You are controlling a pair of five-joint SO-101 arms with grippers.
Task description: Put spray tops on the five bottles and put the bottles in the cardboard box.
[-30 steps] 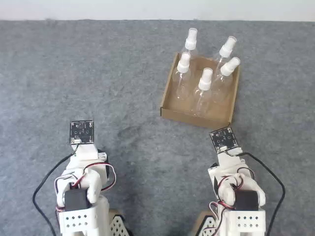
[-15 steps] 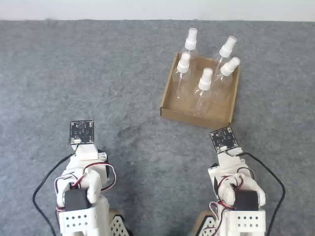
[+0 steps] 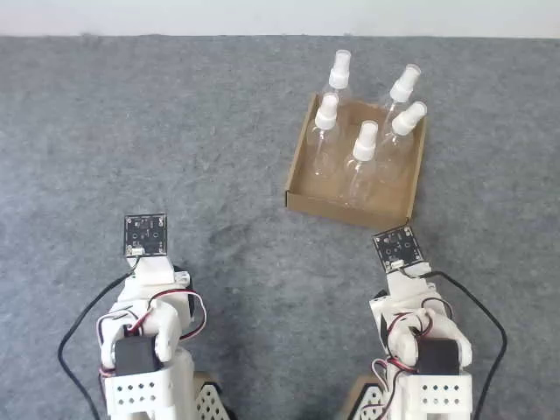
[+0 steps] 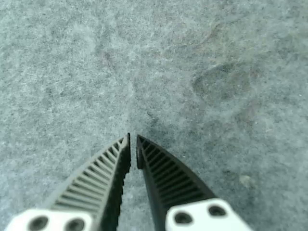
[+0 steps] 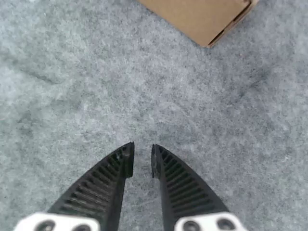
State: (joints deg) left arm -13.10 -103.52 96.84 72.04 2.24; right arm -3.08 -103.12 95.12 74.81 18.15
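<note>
Several clear bottles with white spray tops stand upright in the cardboard box (image 3: 346, 210) at the table's back right, among them a front one (image 3: 363, 149) and a back-left one (image 3: 337, 74). Both arms sit folded at the near edge of the table, well short of the box. My left gripper (image 4: 133, 139) is shut over bare grey mat with nothing in it. My right gripper (image 5: 142, 147) is shut to a narrow slit and holds nothing. A corner of the box (image 5: 202, 17) lies just ahead of it.
Grey felt mat (image 3: 175, 131) covers the whole table. The left arm's base (image 3: 144, 350) and the right arm's base (image 3: 420, 350) stand at the near edge. A white wall strip runs along the far side.
</note>
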